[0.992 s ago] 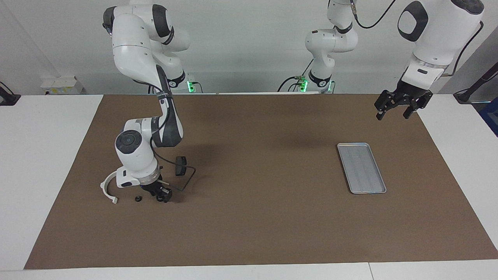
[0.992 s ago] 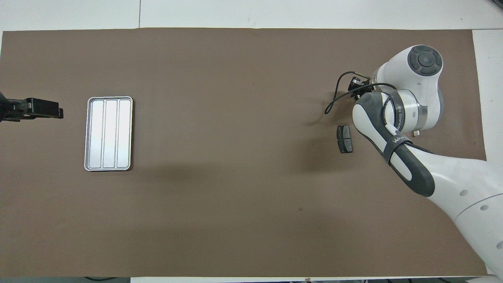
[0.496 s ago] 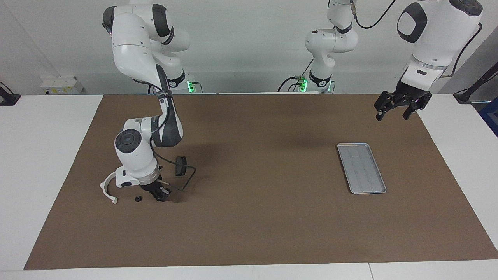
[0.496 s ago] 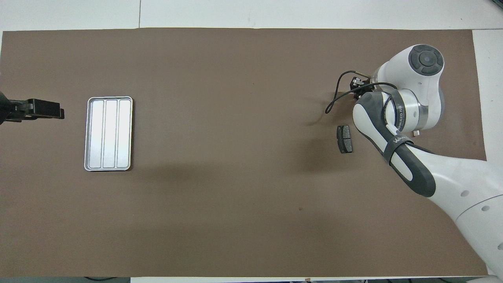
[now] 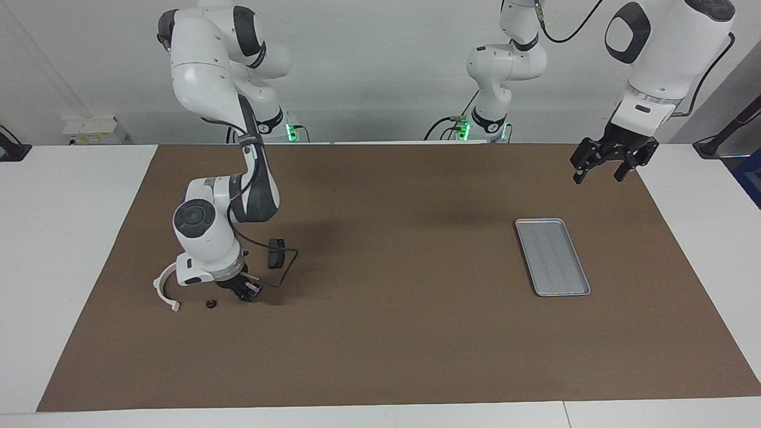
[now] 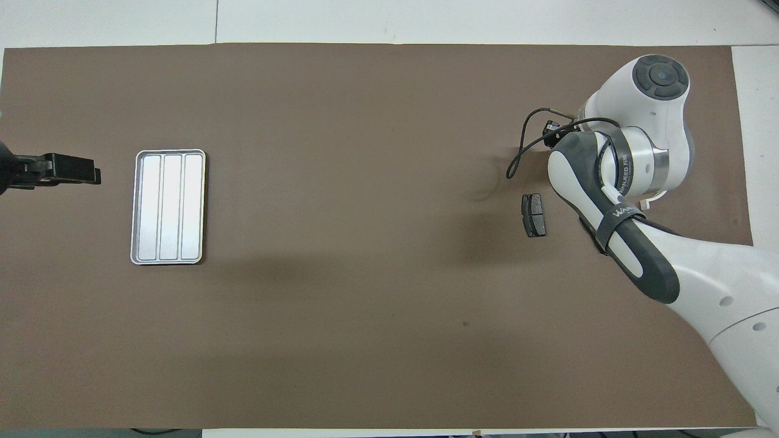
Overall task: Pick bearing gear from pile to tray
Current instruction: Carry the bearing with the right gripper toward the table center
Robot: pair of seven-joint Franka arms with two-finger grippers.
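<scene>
The flat, ribbed silver metal tray at the frame's right holds nothing. Right tool, grip unreadable, hovers low over the pile; left tool waits, spread wide.

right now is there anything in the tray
Nothing lies in the tray: only its bare ribbed floor shows in both views. No part of it is covered; the left gripper hangs off to its side, not over it.
</scene>
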